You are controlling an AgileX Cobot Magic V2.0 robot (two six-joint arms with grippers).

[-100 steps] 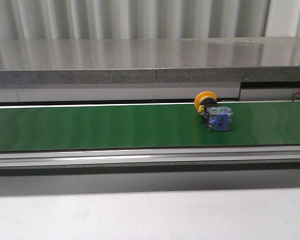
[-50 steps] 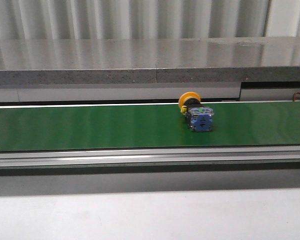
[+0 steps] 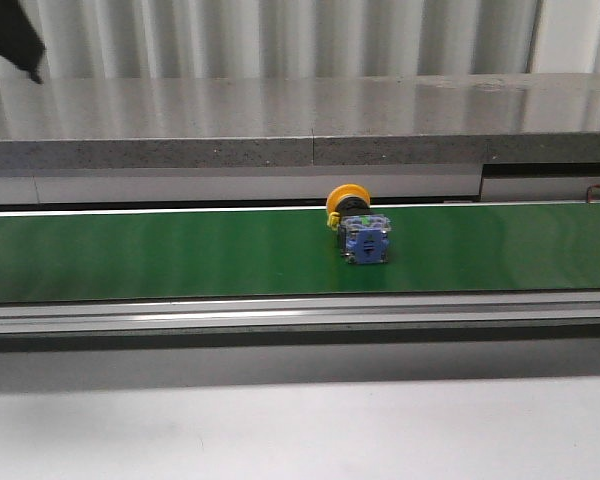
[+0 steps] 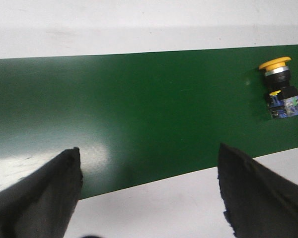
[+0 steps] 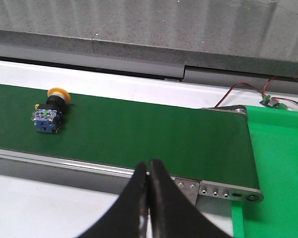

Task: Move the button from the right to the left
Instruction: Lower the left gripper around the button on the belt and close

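The button point(image 3: 358, 228) lies on its side on the green conveyor belt point(image 3: 160, 255), a little right of the middle, yellow cap toward the back and blue contact block toward me. It also shows in the left wrist view point(image 4: 282, 89) and the right wrist view point(image 5: 50, 111). My left gripper point(image 4: 149, 148) is open and empty, held above the belt's edge, well apart from the button. A dark part of the left arm point(image 3: 13, 35) shows at the top left of the front view. My right gripper point(image 5: 148, 163) is shut and empty, near the belt's right end.
A grey stone ledge point(image 3: 280, 120) runs behind the belt. A metal rail point(image 3: 280, 315) borders its front, with white table point(image 3: 280, 430) before it. The belt's end bracket point(image 5: 228, 188), red wires point(image 5: 238, 91) and a bright green surface point(image 5: 283, 163) lie at the right.
The button has travelled left along the belt, from right of centre toward the middle. A dark part of the left arm has come into the front view's top left corner.
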